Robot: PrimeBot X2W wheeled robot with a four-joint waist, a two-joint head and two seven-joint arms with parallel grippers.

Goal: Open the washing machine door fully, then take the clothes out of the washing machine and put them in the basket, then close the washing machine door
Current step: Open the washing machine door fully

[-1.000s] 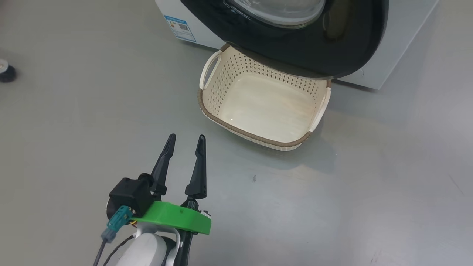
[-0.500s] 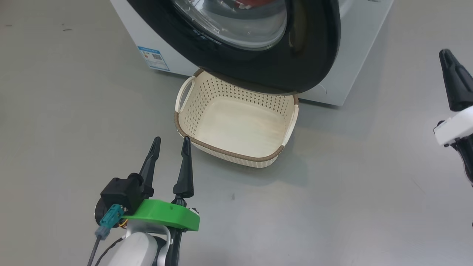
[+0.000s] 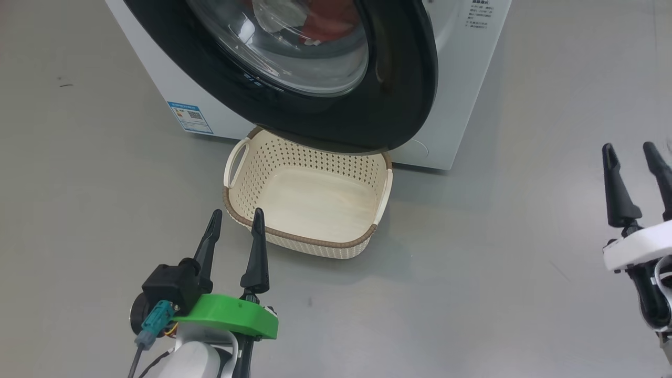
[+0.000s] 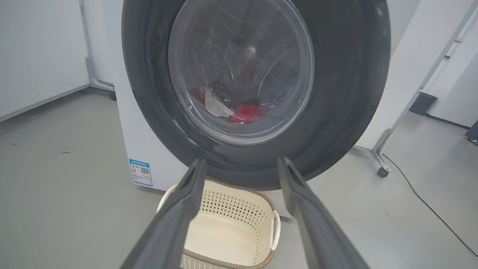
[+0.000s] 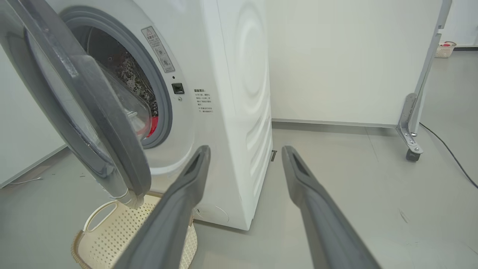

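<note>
The washing machine (image 3: 462, 79) is white, and its black-rimmed door (image 3: 399, 79) stands partly swung out over the basket (image 3: 315, 157). Red clothes (image 3: 325, 23) show through the glass bowl, lying in the drum. The cream basket sits empty on the floor below the door. My left gripper (image 3: 235, 213) is open, just short of the basket's near left corner, holding nothing. My right gripper (image 3: 629, 147) is open at the far right, well clear of the machine. The left wrist view faces the door (image 4: 347, 93), the clothes (image 4: 248, 112) and the basket (image 4: 231, 203). The right wrist view shows the door (image 5: 108, 123) edge-on, ajar from the machine (image 5: 239, 93).
Bare grey floor lies around the basket and between the arms. A white partition on a wheeled foot (image 5: 410, 149) stands to the machine's right, with a cable (image 4: 422, 201) trailing on the floor. A small distant basket (image 5: 444, 48) sits far back.
The head camera has tilted up, so the machine and basket sit lower and further left. My right gripper has come into view at the right, its fingers now apart.
</note>
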